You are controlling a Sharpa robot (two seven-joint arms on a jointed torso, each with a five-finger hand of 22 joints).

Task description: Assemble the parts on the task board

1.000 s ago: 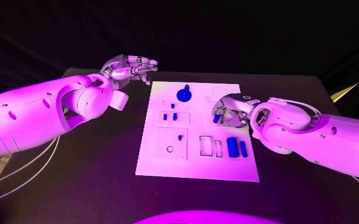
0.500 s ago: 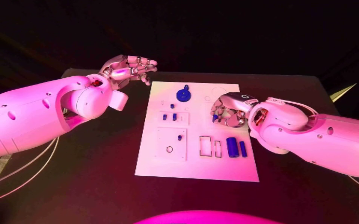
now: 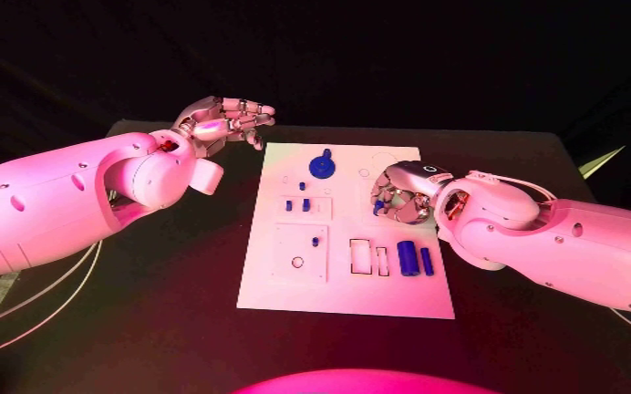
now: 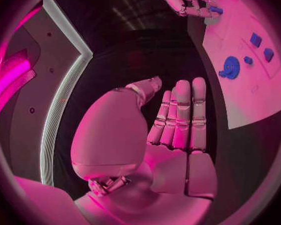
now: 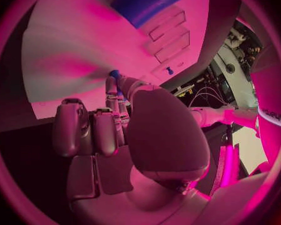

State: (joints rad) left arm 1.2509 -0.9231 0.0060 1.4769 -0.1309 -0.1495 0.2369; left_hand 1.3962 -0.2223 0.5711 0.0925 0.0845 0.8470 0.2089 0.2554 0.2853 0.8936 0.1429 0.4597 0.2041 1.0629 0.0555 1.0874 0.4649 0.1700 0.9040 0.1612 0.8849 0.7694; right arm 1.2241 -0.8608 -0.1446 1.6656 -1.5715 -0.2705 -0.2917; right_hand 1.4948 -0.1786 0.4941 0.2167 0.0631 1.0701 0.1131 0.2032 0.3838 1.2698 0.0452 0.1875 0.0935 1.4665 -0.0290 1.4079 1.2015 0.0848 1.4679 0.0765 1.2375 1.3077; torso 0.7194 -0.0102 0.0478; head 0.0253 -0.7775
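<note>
Part (image 3: 378, 206) half-hidden in right hand (image 3: 402, 195)

The white board (image 3: 345, 271) lies flat mid-table, long side running 12 to 6. A round blue part (image 3: 322, 167) sits near 12, two small blue parts (image 3: 297, 204) at 9, and two blue bars (image 3: 416, 258) toward 4.

The head camera looks down from above the worktop (image 3: 158, 339), with the board (image 3: 348, 294) in the middle. Each wrist camera sits close behind its own hand, left hand (image 4: 178, 130) and right hand (image 5: 109, 135), facing the board (image 4: 253, 90) (image 5: 72, 50), which all three views share.
</note>
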